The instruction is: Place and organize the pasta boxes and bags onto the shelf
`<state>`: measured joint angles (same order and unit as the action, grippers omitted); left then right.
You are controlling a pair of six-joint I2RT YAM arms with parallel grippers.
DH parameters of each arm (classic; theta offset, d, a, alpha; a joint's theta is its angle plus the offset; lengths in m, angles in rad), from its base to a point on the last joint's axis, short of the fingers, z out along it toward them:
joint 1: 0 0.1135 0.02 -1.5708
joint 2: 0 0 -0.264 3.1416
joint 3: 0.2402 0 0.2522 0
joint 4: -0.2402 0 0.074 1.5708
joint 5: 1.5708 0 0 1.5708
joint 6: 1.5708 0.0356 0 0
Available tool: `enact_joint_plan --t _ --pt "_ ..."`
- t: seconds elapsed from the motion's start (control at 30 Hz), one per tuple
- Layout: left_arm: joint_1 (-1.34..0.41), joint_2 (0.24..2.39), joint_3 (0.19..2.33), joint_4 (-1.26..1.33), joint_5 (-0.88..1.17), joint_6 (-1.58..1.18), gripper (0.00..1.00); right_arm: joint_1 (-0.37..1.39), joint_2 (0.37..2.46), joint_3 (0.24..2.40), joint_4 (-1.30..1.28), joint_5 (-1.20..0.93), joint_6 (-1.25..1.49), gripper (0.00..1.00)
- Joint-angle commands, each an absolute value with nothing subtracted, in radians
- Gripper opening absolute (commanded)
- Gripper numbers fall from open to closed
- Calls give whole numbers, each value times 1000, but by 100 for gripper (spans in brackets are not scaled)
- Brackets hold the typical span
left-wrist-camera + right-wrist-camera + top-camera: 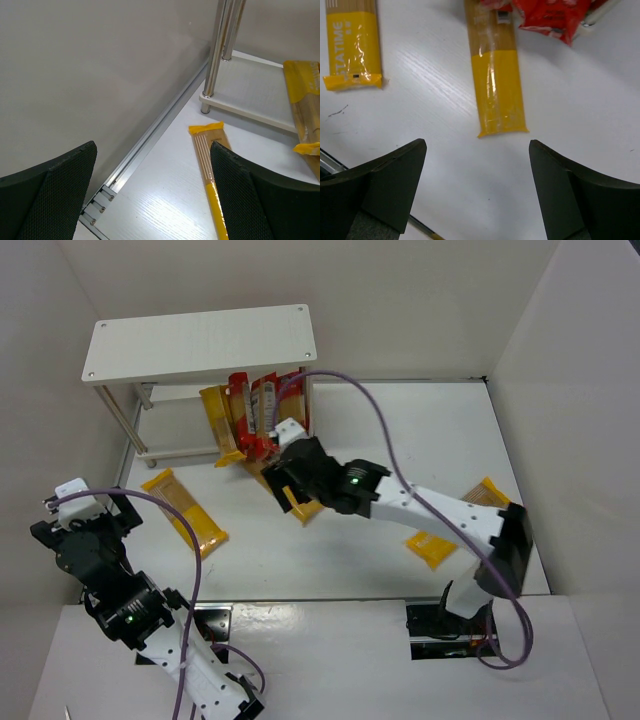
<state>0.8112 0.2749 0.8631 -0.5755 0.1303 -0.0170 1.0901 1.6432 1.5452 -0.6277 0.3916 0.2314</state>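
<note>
Just in front of the shelf (200, 345), on the white surface (600, 100): one yellow spaghetti pack (496, 87) lies flat. Its far end runs up to a red-edged bag (552, 15) and seems to touch it.

Right jaws hang above the pack, spread wide and empty, with the pack lined up on the gap between them.

Left jaws are also wide apart and hold nothing. They face a second yellow pack (209, 165) lying near a shelf leg (220, 50).

Other packs lean on the lower tier (250, 90).

Handling, my guess: light and long, fairly stiff along the strands, but brittle inside. The glossy film is likely slippery. The best hold looks to be across the narrow width near mid-length, so neither end droops or swings. Pinch gently, or the pasta may snap.
</note>
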Motion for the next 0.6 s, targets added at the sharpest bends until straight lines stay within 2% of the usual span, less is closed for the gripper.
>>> enact_joint_plan --t 0.0,0.13,0.3,0.57 --pt "819 279 864 -540 173 11 100 985 1440 1383 -440 350 138 91" --pt "819 325 864 -540 196 20 100 787 1352 1295 -508 270 83 92" --pt "819 334 864 -540 216 29 100 634 1263 1132 -555 180 25 95" --pt "819 391 864 -560 333 87 100 193 1160 1036 -584 -110 -31 100"
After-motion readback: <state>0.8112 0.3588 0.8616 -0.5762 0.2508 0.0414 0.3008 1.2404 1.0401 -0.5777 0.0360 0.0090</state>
